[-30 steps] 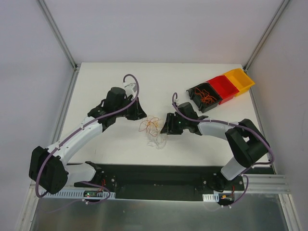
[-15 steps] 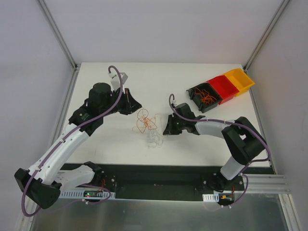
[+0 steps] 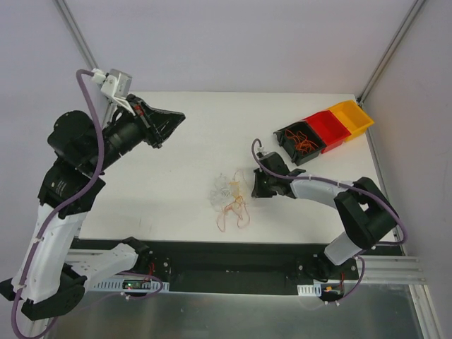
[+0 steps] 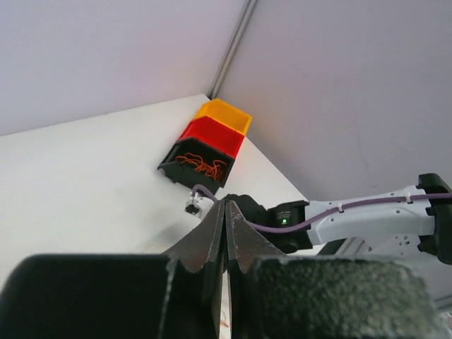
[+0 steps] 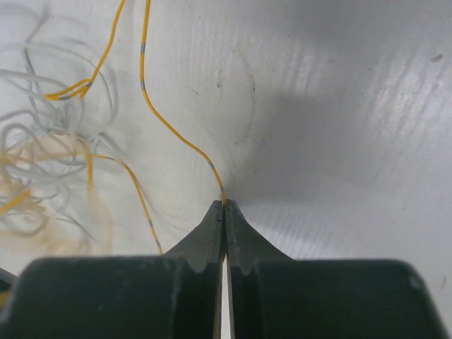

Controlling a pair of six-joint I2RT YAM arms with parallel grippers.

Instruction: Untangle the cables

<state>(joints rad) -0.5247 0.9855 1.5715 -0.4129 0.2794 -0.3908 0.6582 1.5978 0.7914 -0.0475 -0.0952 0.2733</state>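
Two arms: one works down at the table (image 3: pixel 176 176), the other is lifted clear of it.
Right gripper (image 5: pixel 224 205): jaws pressed together, pinching a yellow strand (image 5: pixel 176 138) right at the tips, low over the tabletop. From above it sits just to the right of the tangle.
Left gripper (image 3: pixel 180 118): raised high over the far left corner, well apart from the wires. Its jaws are closed flat. I can't tell whether any strand is caught between them.
Cables (image 3: pixel 227 196): a loose heap near the middle of the table, with a whitish clump on the far side and an orange loop trailing toward the near edge.
Bins: a black bin (image 3: pixel 288 134) holding more orange wire, then a red bin (image 3: pixel 328 128) and a yellow bin (image 3: pixel 353 116), lined up at the far right.
Why held so: I'd judge the right gripper is anchoring one strand so it can be drawn out. The left arm looks lifted as if from a long pull away.
Changed since a second ago: the left gripper was lower above the table just left of the tangle and has swung up and back. The heap has slid toward the near edge and spread out. The right gripper has barely shifted.
Risk: the strand is thin and could slip from the pinch.
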